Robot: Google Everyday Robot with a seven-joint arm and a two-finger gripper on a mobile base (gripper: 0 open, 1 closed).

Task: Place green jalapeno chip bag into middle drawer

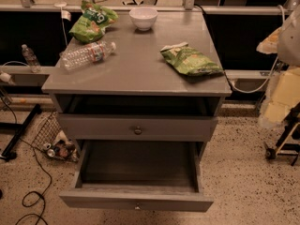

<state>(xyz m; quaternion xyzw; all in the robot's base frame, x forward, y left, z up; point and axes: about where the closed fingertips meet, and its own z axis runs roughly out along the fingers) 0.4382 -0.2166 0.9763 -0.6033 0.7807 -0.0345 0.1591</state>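
We see the chip bag (191,61) lying flat on the right side of the counter (136,76), near its right edge, with the bowl (143,18) farther back. Below, the middle drawer (103,201) stands pulled out, its dark floor showing, under a shut drawer front (93,128); a bottle (86,54) and a brighter green bag (91,21) lie at the counter's left. The hand (288,39) hangs at the view's right edge, off the counter and apart from the chip bag, and it is fully open and holds nothing.
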